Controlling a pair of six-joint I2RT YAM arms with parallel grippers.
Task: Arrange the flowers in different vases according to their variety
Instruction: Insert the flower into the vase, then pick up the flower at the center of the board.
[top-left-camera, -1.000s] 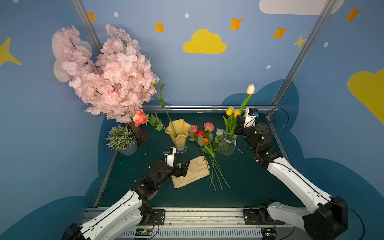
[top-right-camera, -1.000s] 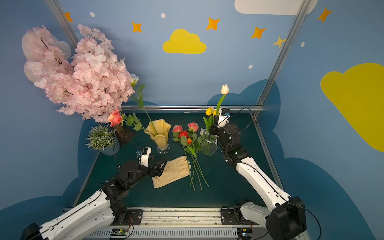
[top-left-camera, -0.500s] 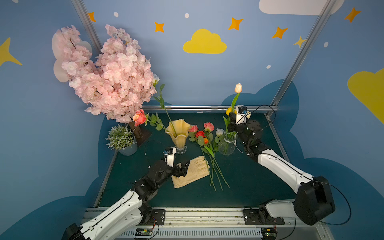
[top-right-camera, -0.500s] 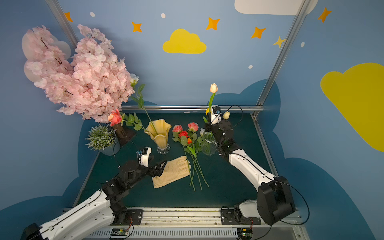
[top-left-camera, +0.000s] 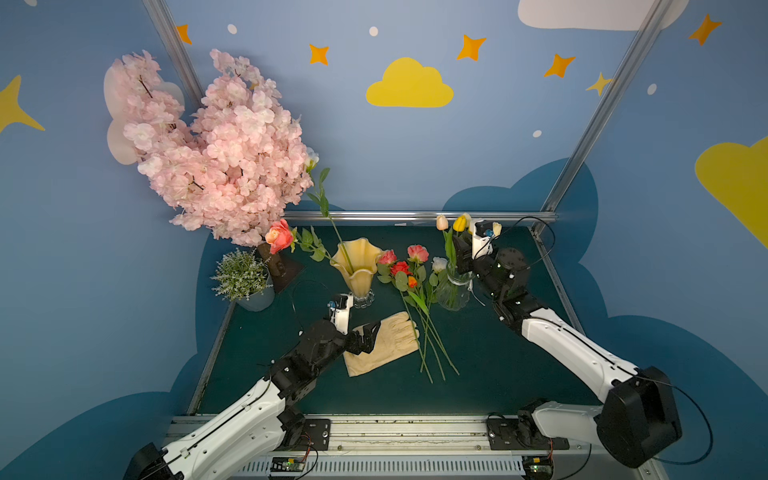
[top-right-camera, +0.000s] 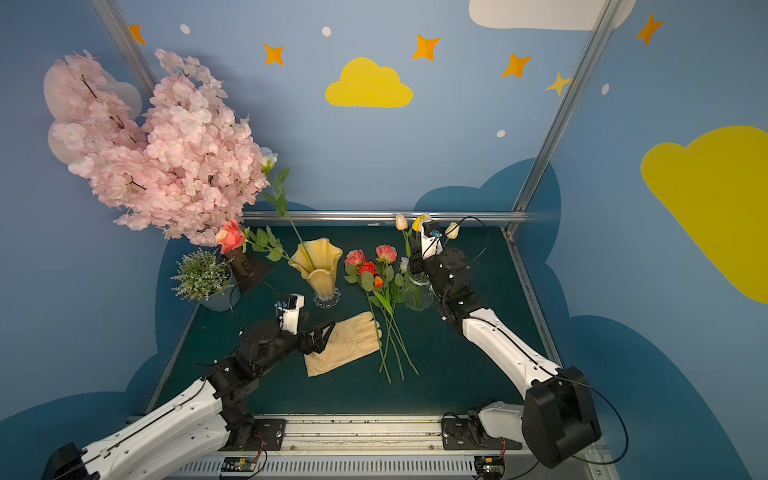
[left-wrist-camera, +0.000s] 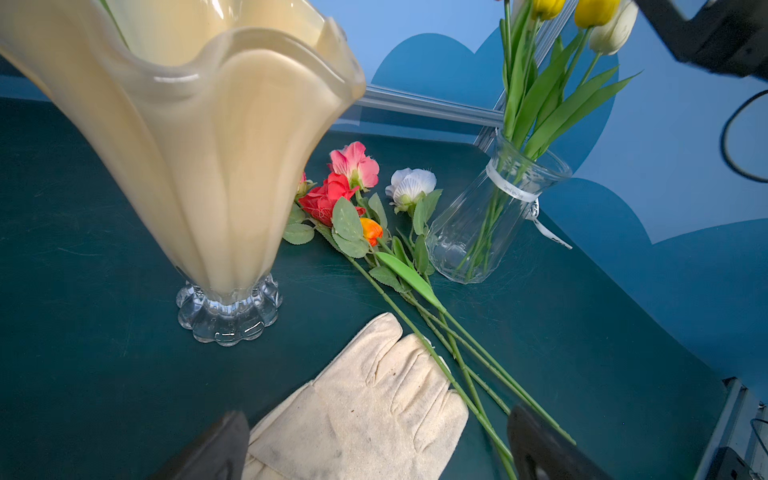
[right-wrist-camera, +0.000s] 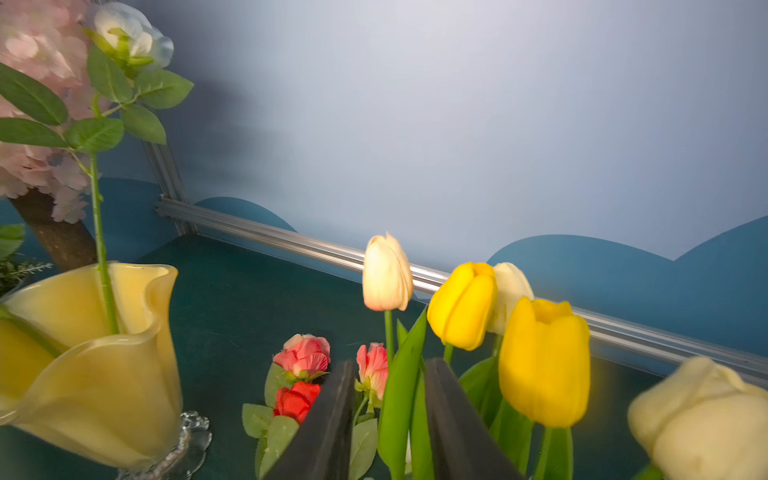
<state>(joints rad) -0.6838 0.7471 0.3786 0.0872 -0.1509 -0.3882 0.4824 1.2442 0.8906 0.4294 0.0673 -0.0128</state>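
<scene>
Hidden, amber vase (top-left-camera: 358, 266): the opaque wall conceals the lower stems of the pink rose (top-left-camera: 279, 236) and the white rose (top-left-camera: 311, 158) standing in it. The rim is cut off in the left wrist view.
Hidden, white rose: the head sits against the blossom tree (top-left-camera: 216, 145) and is partly masked in a top view.
Hidden, right gripper (right-wrist-camera: 392, 365): in both top views its fingers are lost among the leaves of the tulips (right-wrist-camera: 544, 361). Only the right wrist view shows them.
Blurred: one cream tulip (right-wrist-camera: 702, 415) at the frame corner, out of focus and cut off.
Right gripper: jaws partly parted among the tulip leaves above the clear glass vase (top-left-camera: 453, 291). A green leaf and stem stand between them; pad contact cannot be confirmed.
Left gripper (left-wrist-camera: 376, 415): jaws spread wide, holding nothing, poised over the glove (left-wrist-camera: 374, 386). Only the fingertips are in frame.
Tulips: upright in the clear glass vase.
Loose roses (left-wrist-camera: 328, 199): lying on the table (top-left-camera: 498, 374) between the two vases with one orange tulip (left-wrist-camera: 371, 230). Their stems cross the glove's fingers.
</scene>
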